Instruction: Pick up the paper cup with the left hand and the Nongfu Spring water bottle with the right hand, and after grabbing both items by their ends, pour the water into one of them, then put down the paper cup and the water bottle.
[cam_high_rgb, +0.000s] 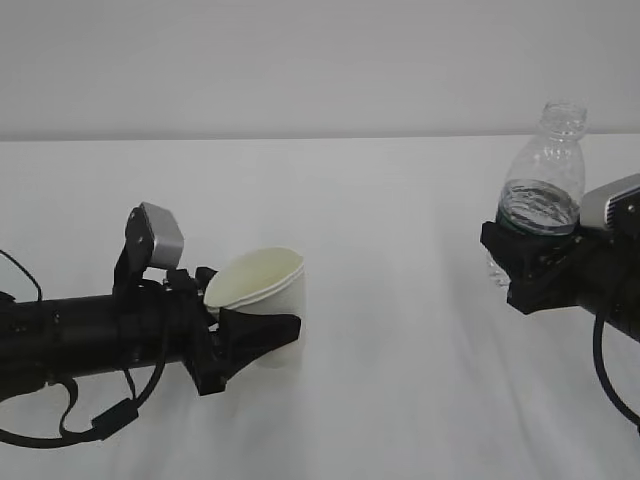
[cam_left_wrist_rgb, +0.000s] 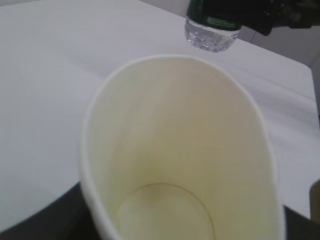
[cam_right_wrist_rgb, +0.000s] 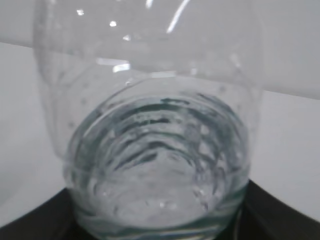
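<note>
Cup and bottle lifted, well apart.
Left hand jaws pinch the paper cup, tilted; right hand jaws clamp the upright Nongfu Spring water bottle.

Paper cup left; water bottle right, well apart.

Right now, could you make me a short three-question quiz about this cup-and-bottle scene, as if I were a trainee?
1. True or false: the paper cup held by the left hand looks empty inside.
2. Which stands higher in the exterior view: A) the paper cup, B) the Nongfu Spring water bottle?
3. Fill in: the bottle, gripped low down by the right hand, has no ____ on its neck.

Key: 1 true; 2 B; 3 cap.
</note>
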